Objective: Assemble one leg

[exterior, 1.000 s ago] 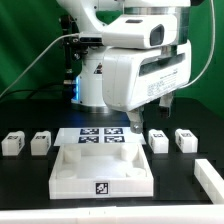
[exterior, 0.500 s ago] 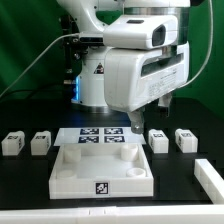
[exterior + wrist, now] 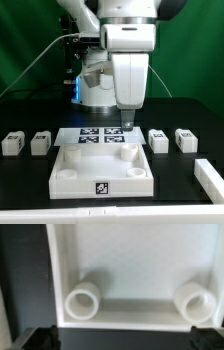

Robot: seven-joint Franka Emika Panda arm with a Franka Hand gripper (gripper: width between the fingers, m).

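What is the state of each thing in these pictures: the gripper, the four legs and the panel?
gripper: open, empty, over the panel's edge.
panel: flat on the table, visible sockets empty.
legs at the exterior view's left: two, loose on table.
legs at the exterior view's right: two, loose on table.

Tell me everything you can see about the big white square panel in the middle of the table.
The white panel looks like matte plastic: square, with a raised rim and round corner sockets facing up. It lies flat on the black table, a marker tag on its front edge. The open gripper hovers above its right side, holding nothing.
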